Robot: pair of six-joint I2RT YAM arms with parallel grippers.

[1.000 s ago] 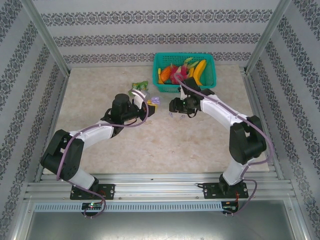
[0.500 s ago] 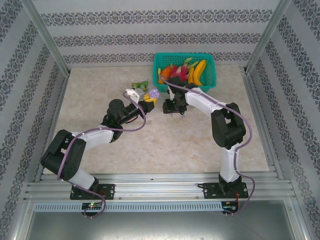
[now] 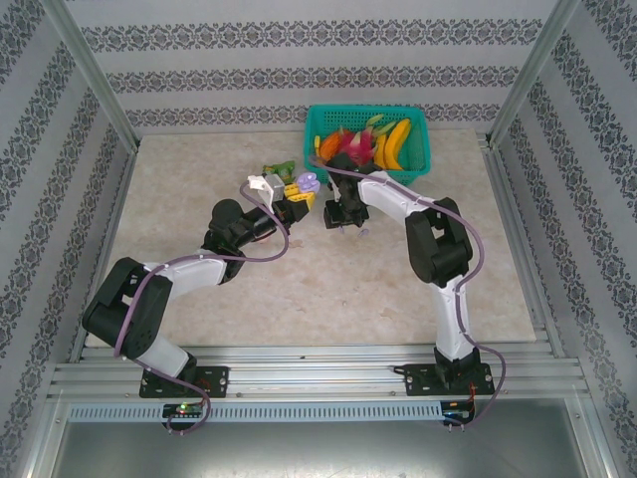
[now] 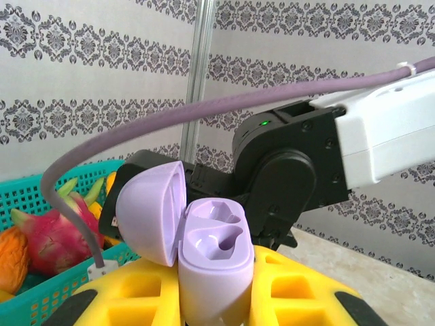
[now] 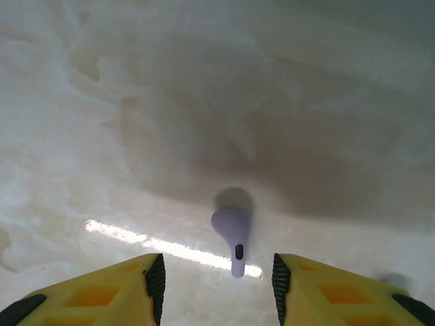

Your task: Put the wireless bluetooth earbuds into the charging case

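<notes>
So the right gripper (image 5: 217, 280) has its jaws apart over the table (image 5: 102, 136), with the lilac earbud (image 5: 231, 227) lying just ahead at about 12 o'clock, stem pointing back to 6. The left gripper (image 4: 214, 288) is clamped on the open case (image 4: 211, 238), both slots empty, so the right arm's nearer.

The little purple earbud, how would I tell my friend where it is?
Find the teal basket of toy fruit at the far edge of the table; just before it the right end effector points down. The earbud lies on the table below its open yellow fingers. It's tiny with a short stem, unlike the bigger open lilac case in the left end effector.
</notes>
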